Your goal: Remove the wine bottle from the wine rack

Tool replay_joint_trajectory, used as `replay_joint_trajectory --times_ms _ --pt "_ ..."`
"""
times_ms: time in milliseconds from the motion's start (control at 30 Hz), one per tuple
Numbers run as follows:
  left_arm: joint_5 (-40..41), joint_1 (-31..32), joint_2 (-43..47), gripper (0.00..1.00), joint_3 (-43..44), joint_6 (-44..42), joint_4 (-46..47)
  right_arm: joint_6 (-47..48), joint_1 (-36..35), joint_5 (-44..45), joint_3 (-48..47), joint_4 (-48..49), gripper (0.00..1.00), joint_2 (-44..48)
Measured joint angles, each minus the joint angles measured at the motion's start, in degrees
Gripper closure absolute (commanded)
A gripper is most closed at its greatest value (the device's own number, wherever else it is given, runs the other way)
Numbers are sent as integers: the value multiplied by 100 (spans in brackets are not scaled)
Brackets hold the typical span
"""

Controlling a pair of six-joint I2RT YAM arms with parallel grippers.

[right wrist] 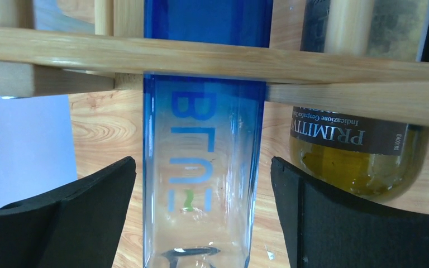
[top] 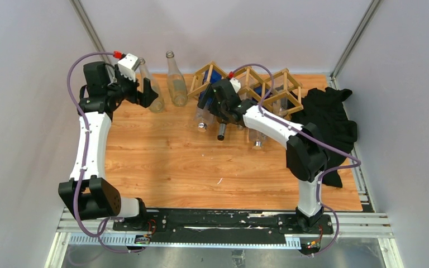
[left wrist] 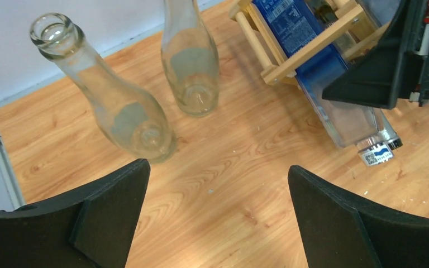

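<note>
Straddling blue bottle: right claw; two clear bottles, one wine rack.

The left arm reaches to the far left, the left end effector spread wide, while the right arm stretches far and leftward toward centre, the right end effector likewise parted wide

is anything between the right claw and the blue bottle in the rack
Nothing visible. The right claw is open, one finger on either side of the blue bottle. A wine rack slat crosses the bottle beyond the fingers, and a dark-labelled bottle lies beside it.
</note>
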State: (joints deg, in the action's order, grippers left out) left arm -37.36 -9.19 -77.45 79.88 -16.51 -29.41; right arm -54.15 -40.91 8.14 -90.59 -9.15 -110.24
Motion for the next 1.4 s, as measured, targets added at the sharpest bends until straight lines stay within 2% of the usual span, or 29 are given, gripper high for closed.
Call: replay_joint_trajectory --times_ms 267,600,800,933,1033,1400 --pt "-162 0 2 0 0 -109 -308 -203 -83 66 -76 55 11 -269" --pt "-424 0 72 0 -136 -201 -389 -402 -221 299 -168 92 29 -402" --pt "-592 59 247 0 -317 -413 -400 -514 -227 304 -177 168 56 -444" --pt "-592 201 402 0 -487 -649 -413 -518 -229 306 -149 201 84 -433" --pt "-588 302 527 0 -634 -857 -428 -520 -249 304 35 348 99 -332" --pt "-549 452 905 0 -861 -1329 -507 -518 -529 326 870 424 100 439"
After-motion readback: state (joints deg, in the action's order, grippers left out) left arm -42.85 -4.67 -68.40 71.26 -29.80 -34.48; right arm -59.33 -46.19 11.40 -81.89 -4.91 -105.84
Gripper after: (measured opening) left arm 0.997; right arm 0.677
